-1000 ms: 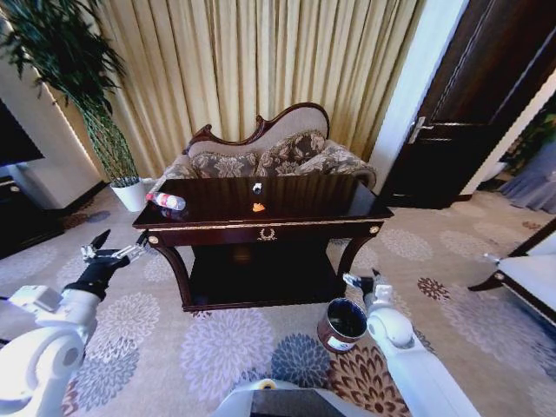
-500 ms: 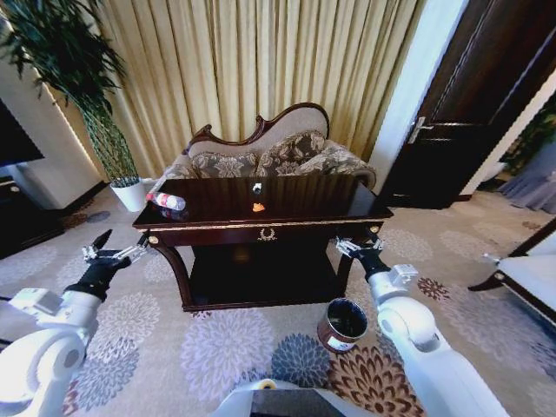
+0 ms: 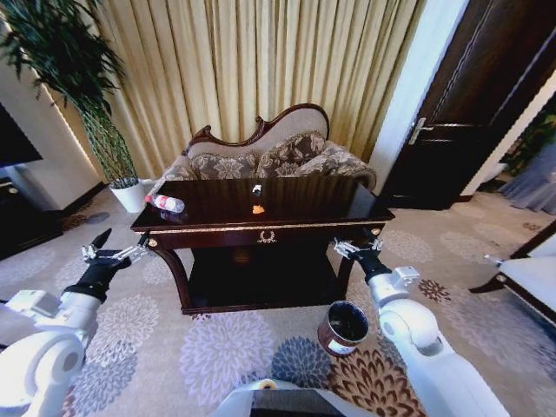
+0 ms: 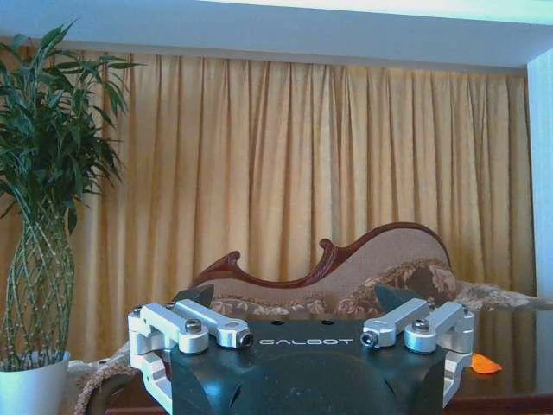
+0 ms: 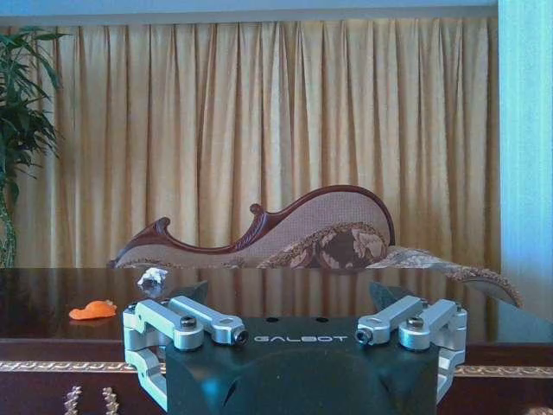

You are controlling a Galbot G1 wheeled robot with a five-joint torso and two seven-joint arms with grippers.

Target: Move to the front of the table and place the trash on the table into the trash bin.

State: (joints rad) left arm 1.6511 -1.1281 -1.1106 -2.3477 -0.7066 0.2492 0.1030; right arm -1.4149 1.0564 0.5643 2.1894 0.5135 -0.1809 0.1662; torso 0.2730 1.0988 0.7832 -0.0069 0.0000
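I stand before the desk [image 3: 287, 228], nothing binned yet. The bottle [image 3: 165, 203] lies far left, the orange scrap [image 3: 258, 208] and white scrap [image 3: 257, 188] mid-desk. My left end effector [image 3: 111, 254] and right end effector [image 3: 358, 248] hang open, empty; the trash bin [image 3: 344, 327] sits near right.

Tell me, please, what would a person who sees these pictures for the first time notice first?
The dark table stands in the middle before a sofa and gold curtains, with a bottle at its left end and an orange scrap and a white scrap near the centre. The left gripper and right gripper are raised with open jaws at either side, and the bin stands on the carpet by the right arm.
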